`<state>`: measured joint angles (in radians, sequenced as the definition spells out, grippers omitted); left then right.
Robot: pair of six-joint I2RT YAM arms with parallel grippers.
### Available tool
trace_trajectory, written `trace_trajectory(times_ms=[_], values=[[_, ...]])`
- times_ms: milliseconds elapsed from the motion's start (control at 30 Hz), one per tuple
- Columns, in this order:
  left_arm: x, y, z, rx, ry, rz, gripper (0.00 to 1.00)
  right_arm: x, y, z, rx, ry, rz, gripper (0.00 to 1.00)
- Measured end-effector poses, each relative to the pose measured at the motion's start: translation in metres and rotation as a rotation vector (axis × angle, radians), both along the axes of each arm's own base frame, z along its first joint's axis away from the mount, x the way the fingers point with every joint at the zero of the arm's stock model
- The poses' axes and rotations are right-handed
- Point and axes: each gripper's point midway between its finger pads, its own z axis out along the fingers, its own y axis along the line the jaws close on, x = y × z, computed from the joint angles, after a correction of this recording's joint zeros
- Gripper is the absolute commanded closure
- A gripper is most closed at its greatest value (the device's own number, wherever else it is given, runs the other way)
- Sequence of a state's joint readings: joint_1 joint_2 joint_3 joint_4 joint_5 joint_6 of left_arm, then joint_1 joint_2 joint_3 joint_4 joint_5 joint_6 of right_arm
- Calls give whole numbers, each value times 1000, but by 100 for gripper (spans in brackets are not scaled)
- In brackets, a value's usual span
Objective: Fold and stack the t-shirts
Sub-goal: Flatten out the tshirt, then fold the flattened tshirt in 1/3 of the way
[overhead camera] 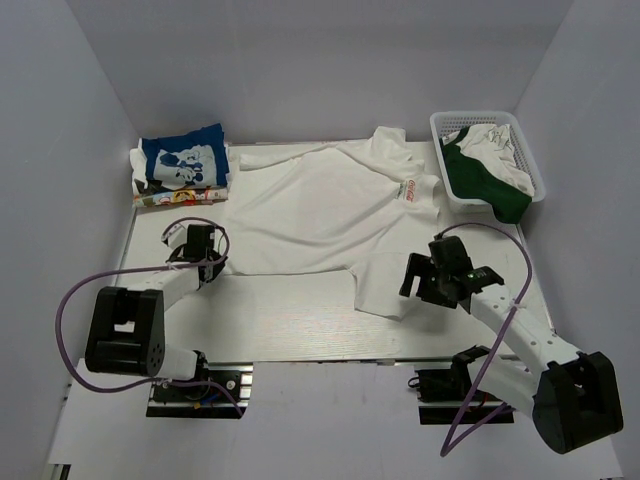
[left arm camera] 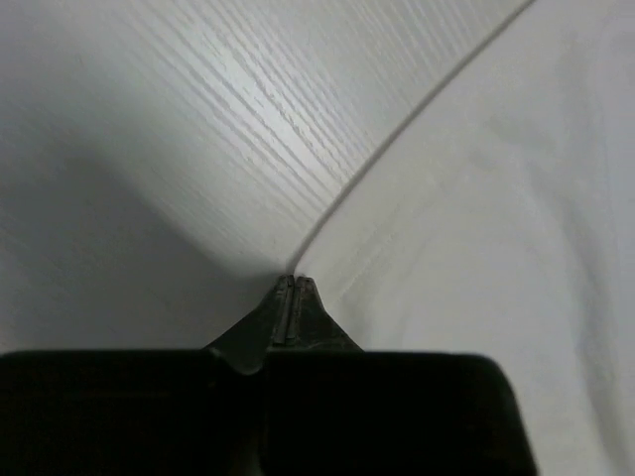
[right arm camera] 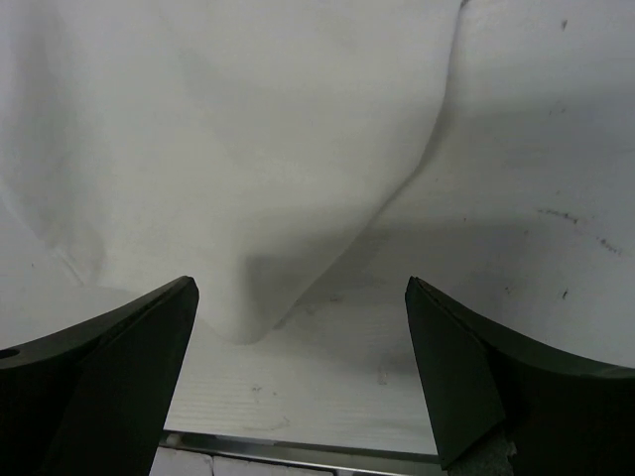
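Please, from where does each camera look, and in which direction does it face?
Top external: above and behind the arms, looking down on the table, the white t-shirt, the blue t-shirt and a basket; both arms show.
Left wrist: on the left arm, facing the white t-shirt's edge on the table; the shut left hand shows.
Right wrist: on the right arm, facing a corner of the white t-shirt; the open right hand shows.
Shared: all three see the white t-shirt.

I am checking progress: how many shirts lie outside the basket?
3: the white shirt spread mid-table, the folded blue shirt at the far left, a second folded shirt beneath it. More may be hidden there.
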<state>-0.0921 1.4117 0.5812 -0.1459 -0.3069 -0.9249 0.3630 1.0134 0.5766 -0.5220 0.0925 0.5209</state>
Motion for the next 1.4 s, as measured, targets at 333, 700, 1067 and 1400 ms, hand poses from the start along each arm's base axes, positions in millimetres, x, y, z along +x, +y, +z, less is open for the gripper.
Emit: trace_trajectory(times_ms=[333,700,1067,1400], values=[[-25,-10,6,-49,0,-44,100,-26,21,-33,100,143,37,18],[-36,-16,17,-66,-10,-72,100,-40,22,-35,138,184,-4,100],[-72,-13,24,-73,68,-53,100,-79,-8,33,110,133,-117,100],[-72,-15,37,-85,19,-60,100,-73,-12,42,65,154,-120,100]])
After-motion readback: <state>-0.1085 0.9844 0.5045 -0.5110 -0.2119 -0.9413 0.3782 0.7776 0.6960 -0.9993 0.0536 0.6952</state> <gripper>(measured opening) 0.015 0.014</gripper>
